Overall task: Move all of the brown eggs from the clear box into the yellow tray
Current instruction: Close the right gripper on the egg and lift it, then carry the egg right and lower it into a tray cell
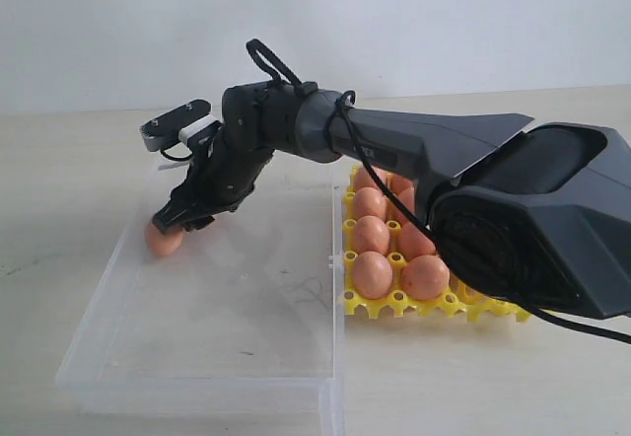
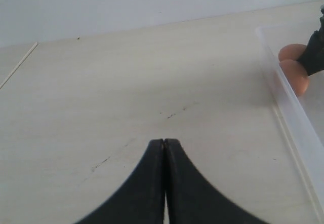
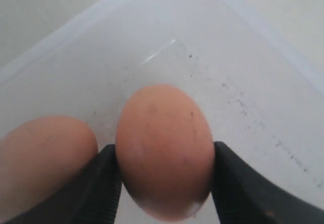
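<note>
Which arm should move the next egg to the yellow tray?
Right. The right gripper is closed on a brown egg in the clear box; the left gripper is shut over the table, outside the box.

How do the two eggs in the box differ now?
The gripped egg sits between the right pincer's fingers, touched on both sides; the loose egg lies outside them, beside one finger. The wrist view shows the gripped egg whole, the loose egg partly. Both are brown, in the box.
</note>
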`<state>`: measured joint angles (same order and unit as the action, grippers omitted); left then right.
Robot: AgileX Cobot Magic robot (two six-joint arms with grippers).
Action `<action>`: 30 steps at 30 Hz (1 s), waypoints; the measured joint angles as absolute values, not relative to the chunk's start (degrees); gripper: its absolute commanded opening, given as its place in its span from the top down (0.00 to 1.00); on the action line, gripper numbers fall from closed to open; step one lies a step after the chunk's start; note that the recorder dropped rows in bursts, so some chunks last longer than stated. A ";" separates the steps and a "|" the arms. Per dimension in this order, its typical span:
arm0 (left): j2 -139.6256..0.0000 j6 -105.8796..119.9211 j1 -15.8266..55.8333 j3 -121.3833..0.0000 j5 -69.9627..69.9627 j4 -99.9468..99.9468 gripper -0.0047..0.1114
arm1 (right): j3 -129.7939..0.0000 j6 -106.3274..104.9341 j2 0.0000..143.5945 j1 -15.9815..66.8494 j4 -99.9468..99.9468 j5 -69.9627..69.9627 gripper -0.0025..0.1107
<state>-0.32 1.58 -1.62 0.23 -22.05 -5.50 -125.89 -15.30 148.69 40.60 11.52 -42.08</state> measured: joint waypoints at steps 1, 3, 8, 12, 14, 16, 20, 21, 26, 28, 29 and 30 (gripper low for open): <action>-0.32 1.58 -1.62 0.23 -22.05 -5.50 0.96 | -125.89 -15.30 148.39 40.60 11.63 -43.44 0.98; -0.32 1.58 -1.62 0.23 -22.05 -5.50 0.96 | -125.67 -15.30 147.66 40.60 11.63 -45.68 0.98; -0.32 1.58 -1.62 0.23 -22.05 -5.50 0.96 | -125.43 -15.30 145.73 40.74 11.63 -48.58 0.98; -0.32 1.58 -1.62 0.23 -22.05 -5.50 0.96 | -123.28 -15.30 142.35 40.74 11.63 -47.69 0.98; -0.32 1.58 -1.62 0.23 -22.05 -5.50 0.96 | -120.61 -15.30 140.34 40.74 11.63 -46.05 0.98; -0.32 1.58 -1.62 0.23 -22.05 -5.50 0.96 | -116.69 -15.30 137.78 40.74 11.63 -43.52 0.98; -0.32 1.58 -1.62 0.23 -22.05 -5.50 0.96 | -106.40 -15.30 132.04 40.74 11.76 -35.90 0.98; -0.32 1.58 -1.62 0.23 -22.05 -5.50 0.96 | -102.24 -15.30 129.80 40.74 11.88 -32.96 0.98; -0.32 1.58 -1.62 0.23 -22.05 -5.50 0.96 | -81.61 -15.30 118.68 40.54 12.92 -20.39 0.98; -0.32 1.58 -1.62 0.23 -22.05 -5.50 0.96 | -72.64 -15.30 113.14 39.13 16.08 -14.59 0.98; -0.32 1.58 -1.62 0.23 -22.05 -5.50 0.96 | -70.22 -15.30 111.53 38.56 16.97 -13.04 0.98; -0.32 1.58 -1.62 0.23 -22.05 -5.50 0.96 | -64.43 -15.30 107.54 36.76 18.79 -9.42 0.98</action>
